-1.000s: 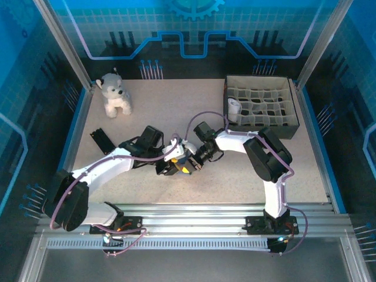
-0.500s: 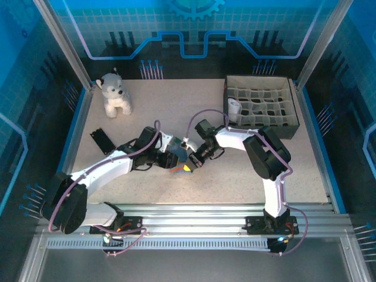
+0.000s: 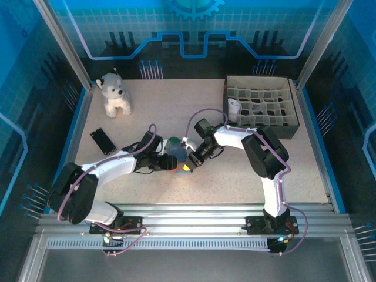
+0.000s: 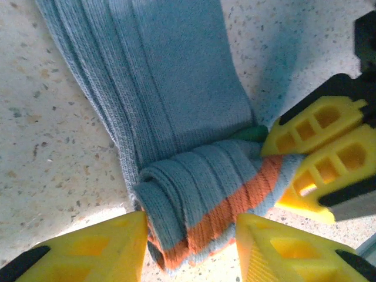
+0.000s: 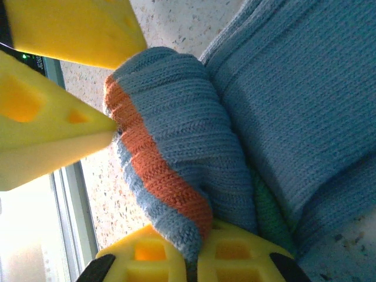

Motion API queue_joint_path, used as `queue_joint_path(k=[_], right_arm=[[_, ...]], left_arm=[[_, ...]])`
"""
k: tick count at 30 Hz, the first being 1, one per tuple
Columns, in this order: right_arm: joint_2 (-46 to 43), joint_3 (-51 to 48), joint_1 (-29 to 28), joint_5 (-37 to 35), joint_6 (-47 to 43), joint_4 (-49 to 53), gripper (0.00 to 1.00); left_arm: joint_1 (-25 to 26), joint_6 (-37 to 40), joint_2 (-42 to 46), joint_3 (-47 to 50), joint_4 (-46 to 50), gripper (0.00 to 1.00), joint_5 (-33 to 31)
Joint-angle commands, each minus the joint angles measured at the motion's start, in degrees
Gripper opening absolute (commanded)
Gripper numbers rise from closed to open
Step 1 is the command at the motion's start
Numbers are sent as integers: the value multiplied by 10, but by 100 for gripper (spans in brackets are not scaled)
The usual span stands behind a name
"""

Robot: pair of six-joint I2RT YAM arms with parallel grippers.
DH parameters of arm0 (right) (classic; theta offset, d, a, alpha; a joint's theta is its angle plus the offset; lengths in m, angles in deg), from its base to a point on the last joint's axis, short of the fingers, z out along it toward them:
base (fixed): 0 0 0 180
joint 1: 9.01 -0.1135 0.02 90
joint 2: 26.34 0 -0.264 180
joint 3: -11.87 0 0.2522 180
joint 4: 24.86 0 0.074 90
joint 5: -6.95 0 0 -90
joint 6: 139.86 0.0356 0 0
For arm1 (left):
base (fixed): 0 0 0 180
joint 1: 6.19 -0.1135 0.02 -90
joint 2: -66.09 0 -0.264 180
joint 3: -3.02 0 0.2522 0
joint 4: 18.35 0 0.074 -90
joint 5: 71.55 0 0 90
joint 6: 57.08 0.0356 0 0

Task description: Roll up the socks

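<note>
A grey-blue sock [image 3: 175,151] with an orange cuff band lies mid-table, its cuff end curled into a short roll [image 4: 200,194]. My left gripper [image 4: 191,244] is open and straddles that roll: one finger [image 4: 100,247] touches its side, the other [image 4: 288,247] stands just clear. My right gripper [image 5: 197,258] is shut on the sock's cuff edge, where a green patch [image 5: 267,214] shows beside it. In the top view both grippers, left [image 3: 169,164] and right [image 3: 188,161], meet at the sock. A white rolled sock [image 3: 234,107] sits in a box compartment.
A dark box with a lattice of dividers [image 3: 292,111] stands at the back right. A white-grey plush dog [image 3: 114,94] sits at the back left. A flat black piece [image 3: 103,141] lies on the table behind my left arm.
My left arm has dropped lower and brought its gripper down around the sock's rolled end. The right gripper has kept its pinch on the cuff and hardly moved.
</note>
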Motion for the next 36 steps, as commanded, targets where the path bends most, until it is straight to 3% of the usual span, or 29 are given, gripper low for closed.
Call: queue_joint_path(k=[1,16,23,29,36], right_arm=[[33,-3,10,-67,11,29,9],[-60,-26,9,-78,38,1,37],[-148,-74,11,-98,51,-64,38],[-224,-130,-1,-177,44,-139,39],[-192,-131,-26,-189,92,-194,43]], left_arm=[[-2,-24,-29,-12,-31,44,31],[-2,-25,-95,-29,35,30,-14],[-2,-24,-98,-30,36,28,-12],[-2,-20,-107,-53,60,28,-10],[-3,-18,-121,-66,69,26,0]])
